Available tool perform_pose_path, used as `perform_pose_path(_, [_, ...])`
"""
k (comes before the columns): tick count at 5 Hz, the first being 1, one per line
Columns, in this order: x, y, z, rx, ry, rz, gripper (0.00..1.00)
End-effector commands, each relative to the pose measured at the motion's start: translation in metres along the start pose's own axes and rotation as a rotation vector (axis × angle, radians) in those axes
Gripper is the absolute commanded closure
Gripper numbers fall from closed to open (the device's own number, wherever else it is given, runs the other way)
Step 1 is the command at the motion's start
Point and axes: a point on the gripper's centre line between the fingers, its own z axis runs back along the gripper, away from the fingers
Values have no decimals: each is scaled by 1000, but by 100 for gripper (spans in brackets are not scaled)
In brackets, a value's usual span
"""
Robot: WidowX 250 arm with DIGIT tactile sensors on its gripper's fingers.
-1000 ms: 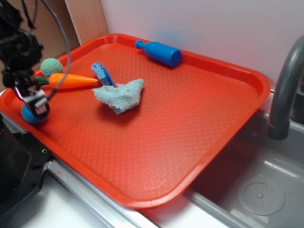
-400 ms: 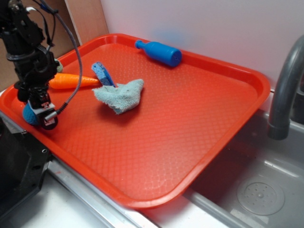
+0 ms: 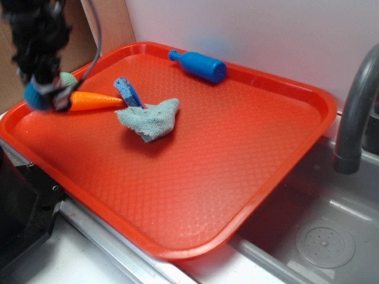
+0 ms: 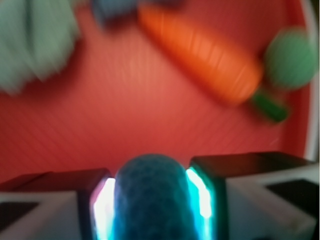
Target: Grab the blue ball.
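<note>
white wall (image 3: pixel 266 35) behind sink | grey faucet (image 3: pixel 355 112) right of sink (image 3: pixel 320 236) | brown board (image 3: pixel 109 23) left of wall | even light

Red tray (image 3: pixel 249 177) bearing carrot (image 3: pixel 95 101), cloth (image 3: pixel 151 120), blue bottle (image 3: pixel 200 65) (green ball (image 3: pixel 68 78) at edge)

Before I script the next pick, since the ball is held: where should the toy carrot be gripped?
Grip the carrot across its thick orange body, coming from above with fingers either side. It lies flat; the green stem end, near the green ball, is too thin.
</note>
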Motion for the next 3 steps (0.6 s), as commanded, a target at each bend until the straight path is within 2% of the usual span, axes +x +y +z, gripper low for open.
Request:
perform_pose_path(1, [13, 5, 95, 15, -160, 122, 100])
perform_pose_path(2, [10, 15, 101, 48, -159, 227, 100])
perform_pose_path(3, [5, 25, 88, 45, -118, 303, 100])
